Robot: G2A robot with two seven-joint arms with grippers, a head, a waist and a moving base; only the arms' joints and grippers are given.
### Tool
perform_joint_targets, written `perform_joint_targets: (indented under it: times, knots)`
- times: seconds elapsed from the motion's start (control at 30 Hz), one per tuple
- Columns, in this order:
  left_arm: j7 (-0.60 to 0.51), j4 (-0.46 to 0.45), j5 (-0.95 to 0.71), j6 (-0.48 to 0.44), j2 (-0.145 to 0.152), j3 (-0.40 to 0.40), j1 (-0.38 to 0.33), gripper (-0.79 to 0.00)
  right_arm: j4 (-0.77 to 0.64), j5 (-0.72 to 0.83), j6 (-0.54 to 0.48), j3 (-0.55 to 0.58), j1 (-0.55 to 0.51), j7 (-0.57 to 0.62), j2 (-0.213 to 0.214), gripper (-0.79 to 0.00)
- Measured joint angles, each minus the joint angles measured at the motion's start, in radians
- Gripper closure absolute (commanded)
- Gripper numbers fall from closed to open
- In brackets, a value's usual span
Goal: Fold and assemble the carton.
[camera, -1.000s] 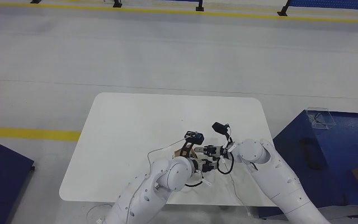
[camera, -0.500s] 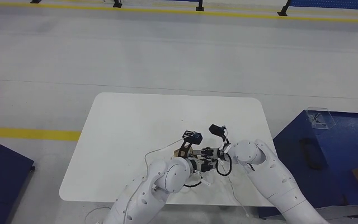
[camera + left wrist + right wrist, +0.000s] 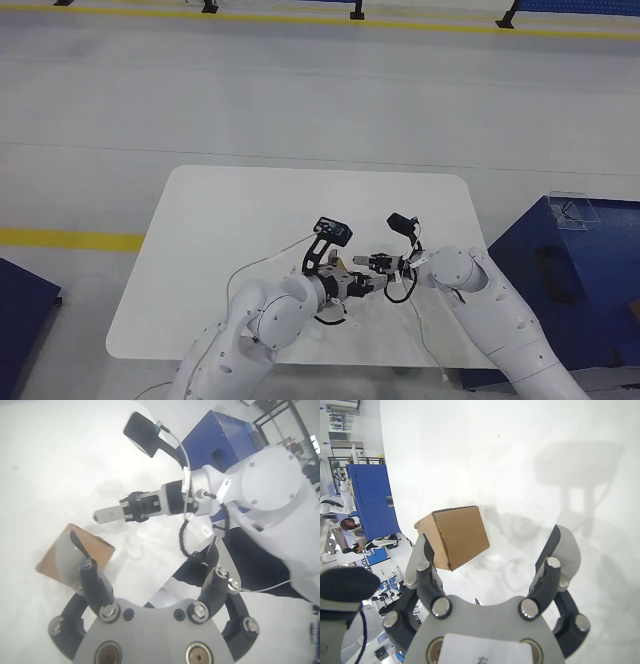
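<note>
**White table (image 3: 200, 250), near edge: both grippers spread by the carton**

Top view. The table is white with rounded corners and stands on a pale grey floor (image 3: 300, 90). A yellow line (image 3: 60, 240) runs past its left side and a blue cabinet (image 3: 580, 260) stands off its right. My two arms meet over the near middle of the table. My left gripper (image 3: 352, 284) and right gripper (image 3: 362, 261) are close together, tips facing each other. My wrists hide most of the carton here.

Left wrist view. My left fingers are spread wide with nothing between them. The carton (image 3: 97, 550) is on the table side of one finger, which partly covers it. I cannot tell whether they touch. The tip of my right gripper (image 3: 100, 516) hangs near the carton but apart from it.

Right wrist view. My right fingers are also spread and grip nothing. The closed brown carton sits just beside one finger (image 3: 420, 550), over bare white table. It is close to a cube, so I see no clear long axis. It is turned corner-on to my wrist. A ragged flap seam runs down the face next to that finger.
</note>
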Motion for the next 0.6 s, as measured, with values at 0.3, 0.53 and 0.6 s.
perform_joint_targets:
  times: [0.3, 0.53, 0.6]
  knots:
    - [0.084, 0.087, 0.044, -0.267, 0.034, -0.121, 0.026, -0.785, -0.023, 0.005, 0.019, 0.03, -0.02, -0.016, 0.006, -0.785]
    - [0.083, 0.086, 0.044, -0.266, 0.034, -0.12, 0.026, -0.785, -0.022, 0.005, 0.018, 0.029, -0.021, -0.016, 0.005, -0.785]
    - [0.102, 0.072, 0.068, -0.269, 0.036, -0.12, 0.031, -0.785, -0.016, 0.021, 0.013, 0.03, -0.027, -0.01, 0.005, -0.785]
